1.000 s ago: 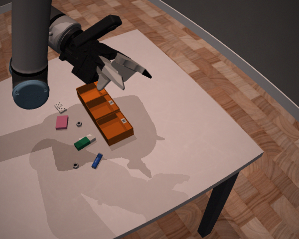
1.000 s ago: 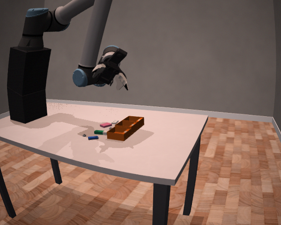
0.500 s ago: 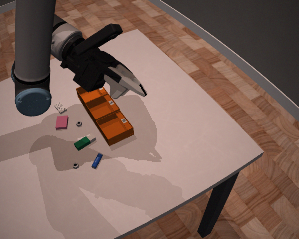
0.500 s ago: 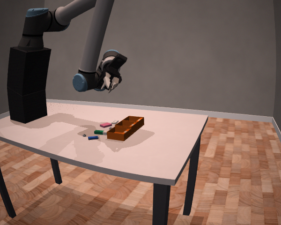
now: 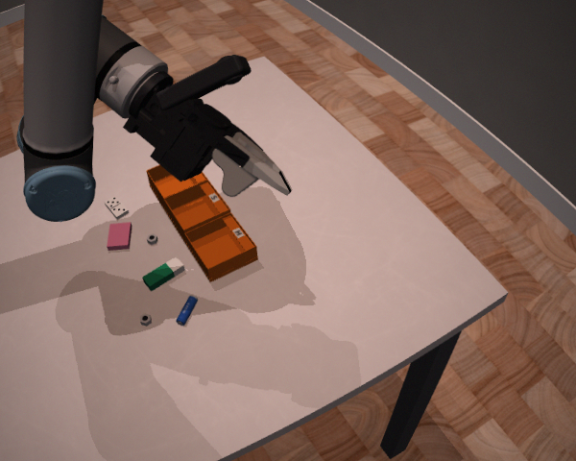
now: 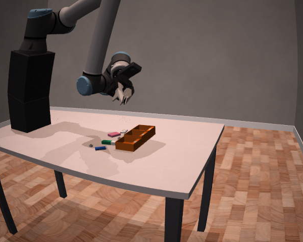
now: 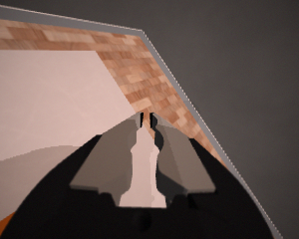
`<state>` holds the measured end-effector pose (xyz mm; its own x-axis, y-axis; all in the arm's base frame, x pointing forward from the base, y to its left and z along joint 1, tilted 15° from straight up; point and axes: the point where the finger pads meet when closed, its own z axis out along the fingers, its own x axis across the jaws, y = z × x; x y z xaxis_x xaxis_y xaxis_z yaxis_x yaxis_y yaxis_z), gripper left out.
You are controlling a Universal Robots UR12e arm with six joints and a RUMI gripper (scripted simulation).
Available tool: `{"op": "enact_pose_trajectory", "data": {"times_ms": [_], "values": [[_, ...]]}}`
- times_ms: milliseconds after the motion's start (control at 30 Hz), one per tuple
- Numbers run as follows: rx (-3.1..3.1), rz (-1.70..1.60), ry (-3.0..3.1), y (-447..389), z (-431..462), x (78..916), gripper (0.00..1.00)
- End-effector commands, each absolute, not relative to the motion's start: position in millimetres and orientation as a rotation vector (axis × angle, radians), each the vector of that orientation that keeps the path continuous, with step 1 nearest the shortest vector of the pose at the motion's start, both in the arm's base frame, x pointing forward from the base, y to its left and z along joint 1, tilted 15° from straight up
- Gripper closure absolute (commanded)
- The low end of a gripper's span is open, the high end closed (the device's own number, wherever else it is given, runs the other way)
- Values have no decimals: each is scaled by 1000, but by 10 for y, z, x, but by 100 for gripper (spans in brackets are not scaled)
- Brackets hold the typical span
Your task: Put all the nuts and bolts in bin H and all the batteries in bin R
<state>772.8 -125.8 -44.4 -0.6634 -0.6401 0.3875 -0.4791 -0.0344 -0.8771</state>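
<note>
An orange bin row [image 5: 202, 220] with three compartments lies on the table; it also shows in the exterior view [image 6: 135, 137]. The near compartment carries label H [image 5: 237, 232]; the middle label [image 5: 214, 197] is too small to read. Two nuts [image 5: 152, 239] [image 5: 145, 319] and a blue battery [image 5: 186, 309] lie left of the bins. My gripper [image 5: 283, 185] hangs high above the table beside the bins, shut and empty; it also shows in the exterior view [image 6: 122, 101] and the wrist view [image 7: 146, 119].
A green and white block [image 5: 162, 274], a pink block [image 5: 119, 234] and a domino [image 5: 116, 206] lie near the nuts. The arm's black base [image 6: 29, 89] stands at the table's far left. The table edge [image 5: 377, 376] runs near right.
</note>
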Motion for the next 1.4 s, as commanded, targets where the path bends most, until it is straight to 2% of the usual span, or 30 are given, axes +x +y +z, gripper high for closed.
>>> {"op": "enact_pose_trajectory", "data": {"times_ms": [0,500,867,1367], "values": [[-1417,-1665,2095,-1164,-447,7887,96],[-1795,-1301,2095,-919,-604,7739,96],[-2003,-956,2078,-584,-770,7343,96],[-2101,-687,2055,-215,-882,6851,96]]}}
